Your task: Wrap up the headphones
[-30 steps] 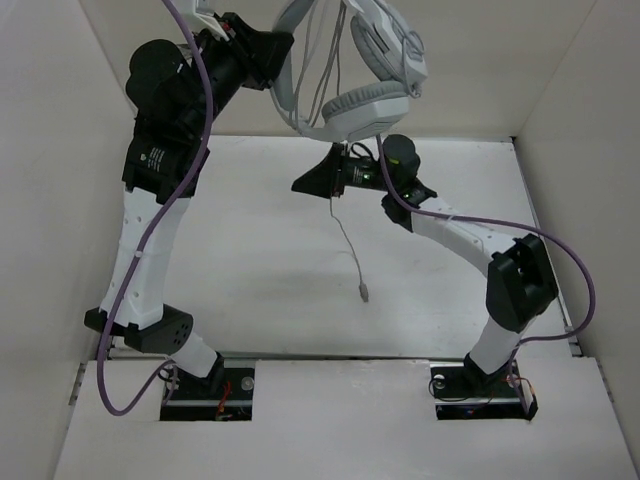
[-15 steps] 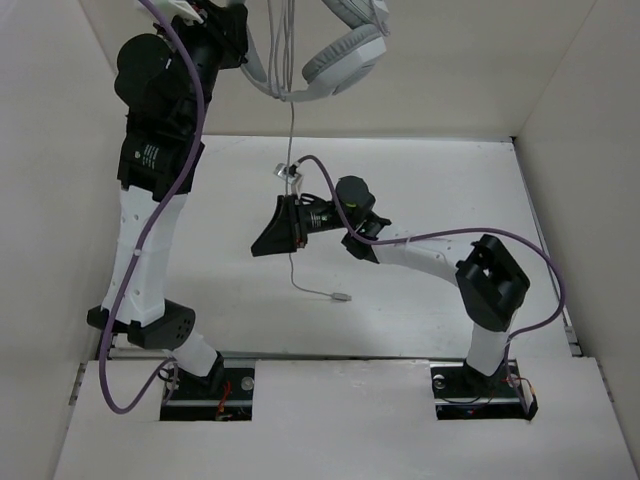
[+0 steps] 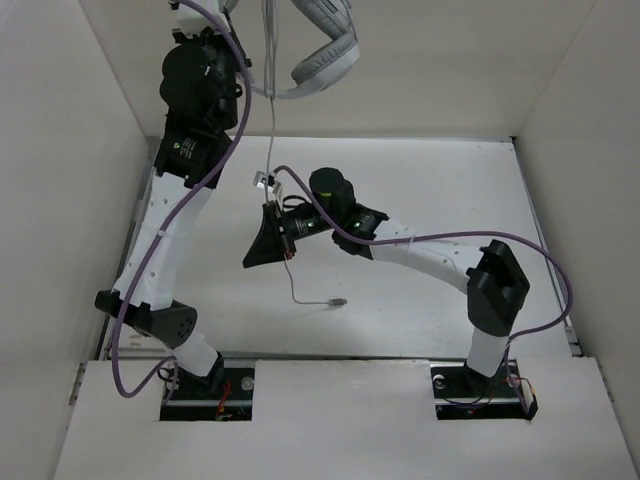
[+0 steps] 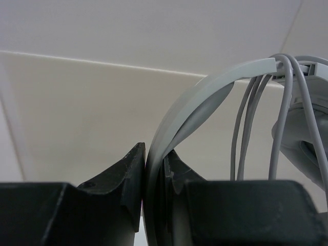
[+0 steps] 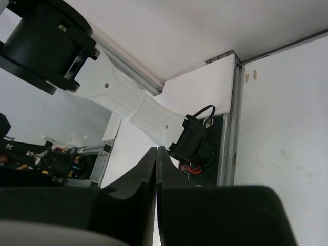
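Observation:
The white headphones [image 3: 325,62] hang high at the top of the top view. My left gripper [image 3: 238,14] is shut on their curved headband [image 4: 205,92]; the band runs down between the jaws [image 4: 154,169]. Loops of the thin grey cord [image 4: 246,128] hang beside it. The cord [image 3: 270,130] drops straight down, crosses my right gripper [image 3: 258,252] near the base of its fingers, and ends in a plug [image 3: 338,301] on the table. The right gripper [image 5: 156,164] is shut, and no cord shows between its jaws in the right wrist view.
White walls [image 3: 70,150] box in the white table [image 3: 430,180] on the left, back and right. Thick purple cables [image 3: 215,150] loop along both arms. The left arm's lower link [image 5: 138,107] and base mount [image 5: 197,143] show in the right wrist view.
The left arm has moved the headphones to the left. The right gripper has moved from under the ear cup down and left along the cord. The plug end has drifted left.

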Motion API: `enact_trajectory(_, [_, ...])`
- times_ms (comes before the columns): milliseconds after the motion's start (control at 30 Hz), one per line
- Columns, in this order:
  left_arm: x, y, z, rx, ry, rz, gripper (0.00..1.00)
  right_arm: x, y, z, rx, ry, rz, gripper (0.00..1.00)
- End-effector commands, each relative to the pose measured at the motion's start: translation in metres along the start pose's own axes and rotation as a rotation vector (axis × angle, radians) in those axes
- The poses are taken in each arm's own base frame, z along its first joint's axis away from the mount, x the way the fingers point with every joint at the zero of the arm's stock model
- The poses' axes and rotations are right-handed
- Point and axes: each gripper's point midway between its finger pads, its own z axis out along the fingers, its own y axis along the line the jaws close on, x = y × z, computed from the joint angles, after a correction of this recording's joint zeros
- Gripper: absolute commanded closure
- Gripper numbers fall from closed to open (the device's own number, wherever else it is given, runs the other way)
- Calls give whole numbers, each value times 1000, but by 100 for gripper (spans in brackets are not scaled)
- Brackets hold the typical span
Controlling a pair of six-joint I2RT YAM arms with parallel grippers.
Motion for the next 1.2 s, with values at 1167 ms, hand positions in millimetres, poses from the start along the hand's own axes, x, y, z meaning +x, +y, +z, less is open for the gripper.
enact_trajectory(1167, [-8,69,-7,-232,-137,195,100,-81,-52,-227,1018,113,-613,96])
